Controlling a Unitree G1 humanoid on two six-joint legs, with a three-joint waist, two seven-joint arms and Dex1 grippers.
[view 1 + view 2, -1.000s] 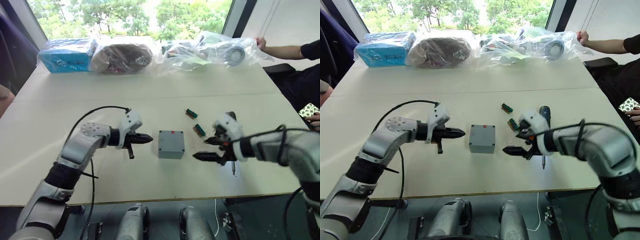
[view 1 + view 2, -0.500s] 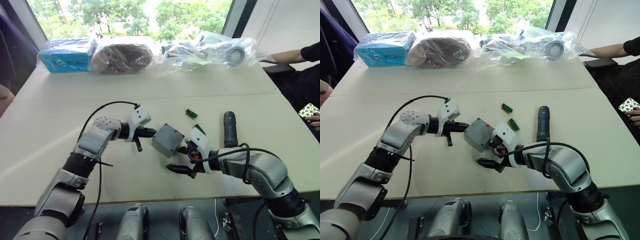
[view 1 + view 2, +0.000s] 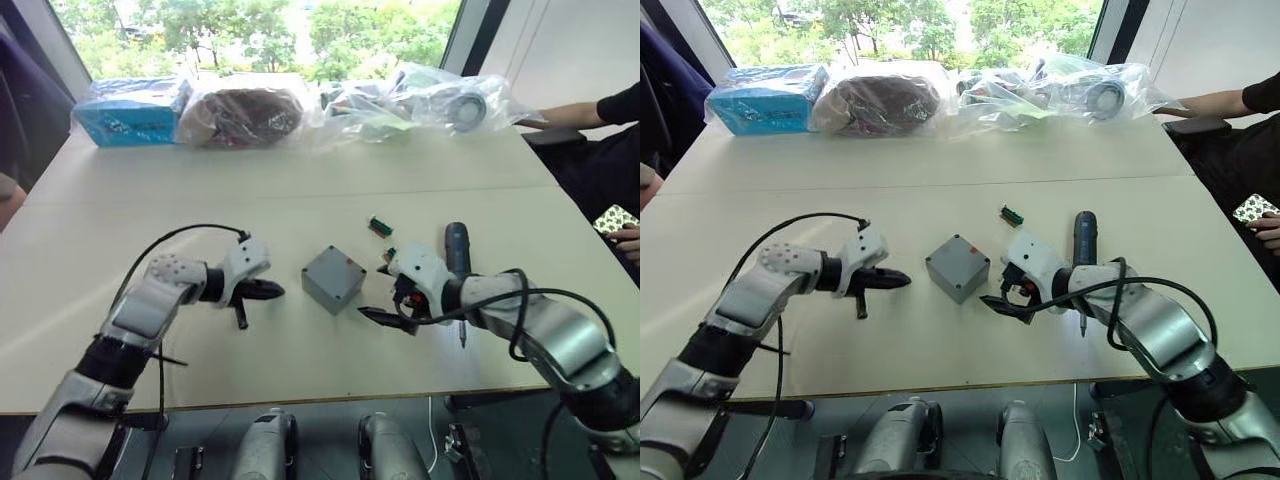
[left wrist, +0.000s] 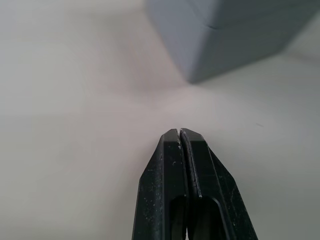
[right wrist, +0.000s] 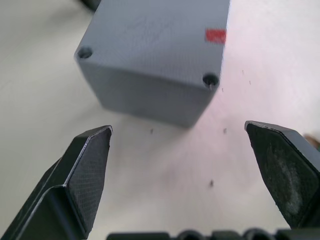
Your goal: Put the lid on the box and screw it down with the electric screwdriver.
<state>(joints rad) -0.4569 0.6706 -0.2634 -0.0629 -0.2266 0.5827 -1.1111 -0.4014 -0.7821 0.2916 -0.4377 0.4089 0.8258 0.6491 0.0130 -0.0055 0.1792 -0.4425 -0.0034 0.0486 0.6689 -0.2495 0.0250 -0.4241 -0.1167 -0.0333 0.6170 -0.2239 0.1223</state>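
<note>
The box (image 3: pixel 334 279) sits near the middle of the table (image 3: pixel 120 200), closer to the front edge, turned at a slant with its lid on. Half a second ago the right gripper (image 5: pixel 185 175) was touching it; now it has pulled back, fingers wide apart and empty. The left gripper (image 4: pixel 181 137) has backed off too, pressed tight together, holding nothing. The electric screwdriver (image 3: pixel 1082 240) lies toward the right edge.
</note>
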